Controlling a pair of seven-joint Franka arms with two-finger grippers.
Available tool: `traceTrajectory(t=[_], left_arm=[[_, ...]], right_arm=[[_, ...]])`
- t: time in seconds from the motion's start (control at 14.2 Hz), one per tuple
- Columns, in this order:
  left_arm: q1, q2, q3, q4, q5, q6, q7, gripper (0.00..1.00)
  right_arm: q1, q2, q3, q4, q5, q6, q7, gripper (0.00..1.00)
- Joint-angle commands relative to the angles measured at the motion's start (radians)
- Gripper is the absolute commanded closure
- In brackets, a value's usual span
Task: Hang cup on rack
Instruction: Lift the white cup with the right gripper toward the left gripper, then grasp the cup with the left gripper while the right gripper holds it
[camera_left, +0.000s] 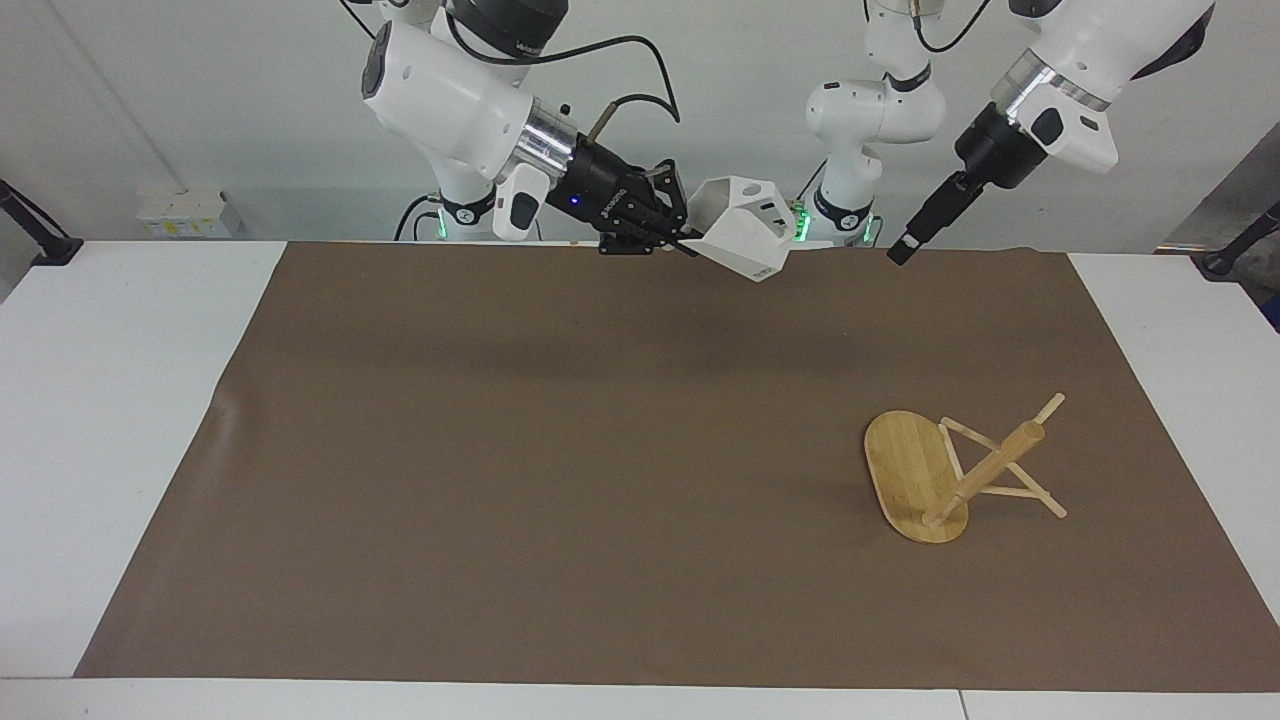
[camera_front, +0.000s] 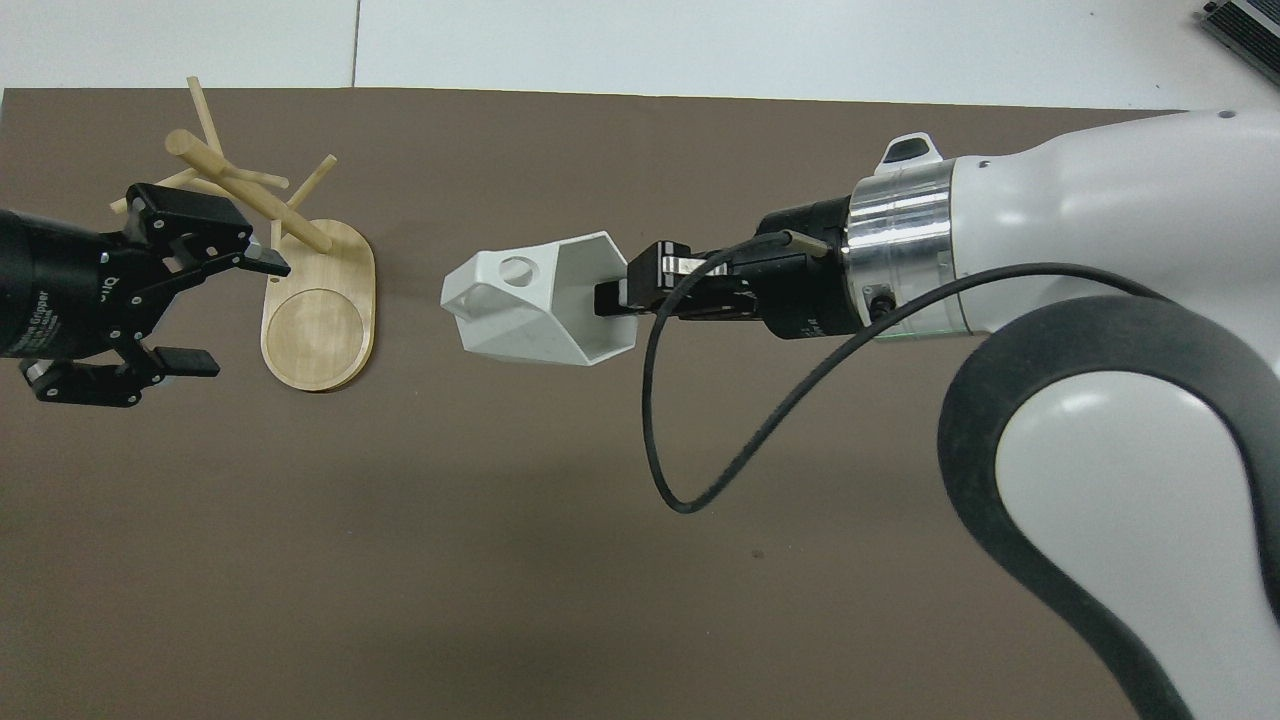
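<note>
Item: cup (camera_left: 745, 238), clamped by rim in my right gripper (camera_left: 668, 228), fingers shut on wall, aloft over mat (camera_left: 560, 460). Left gripper (camera_front: 185, 305) spread wide, empty, above rack (camera_left: 945, 475). Rack upright on mat toward left arm's end. Risk: thin rim hold may slip.

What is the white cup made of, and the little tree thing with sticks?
The cup looks like matte white plastic: flat angular faces, sharp edges, no shine, though painted ceramic is possible. The rack looks like light bamboo or wood: pale tan with fine streaky grain on its oval base, round post and thin pegs.
</note>
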Motion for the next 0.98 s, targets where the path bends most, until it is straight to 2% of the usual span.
traceTrajectory(t=[0.0, 0.14, 0.28, 0.49, 0.56, 0.7, 0.77, 0.91], left_arm=[[-0.043, -0.019, 0.005, -0.028, -0.017, 0.027, -0.219, 0.0], [-0.049, -0.014, 0.003, -0.022, -0.043, 0.045, -0.329, 0.0], [-0.048, 0.003, 0.005, -0.014, -0.094, 0.1, -0.475, 0.0], [-0.032, 0.037, 0.006, 0.01, -0.121, 0.111, -0.493, 0.0], [-0.026, 0.078, 0.014, 0.044, -0.149, 0.088, -0.496, 0.0], [-0.026, 0.214, 0.014, 0.211, -0.158, -0.025, -0.507, 0.0], [-0.025, 0.242, 0.017, 0.249, -0.163, -0.059, -0.513, 0.0], [-0.005, 0.265, 0.022, 0.26, -0.197, -0.062, -0.537, 0.0]], right_arm=[[0.054, 0.038, 0.001, 0.012, 0.06, 0.159, 0.089, 1.0], [0.079, 0.056, 0.001, 0.027, 0.066, 0.225, 0.144, 1.0], [0.082, 0.064, 0.001, 0.039, 0.068, 0.227, 0.176, 1.0], [0.086, 0.065, 0.003, 0.038, 0.068, 0.212, 0.192, 1.0], [0.083, 0.067, 0.003, 0.038, 0.068, 0.21, 0.192, 1.0], [0.079, 0.068, 0.003, 0.038, 0.068, 0.198, 0.183, 1.0], [0.076, 0.067, 0.001, 0.038, 0.063, 0.169, 0.172, 1.0], [0.073, 0.065, 0.001, 0.038, 0.051, 0.108, 0.125, 1.0]])
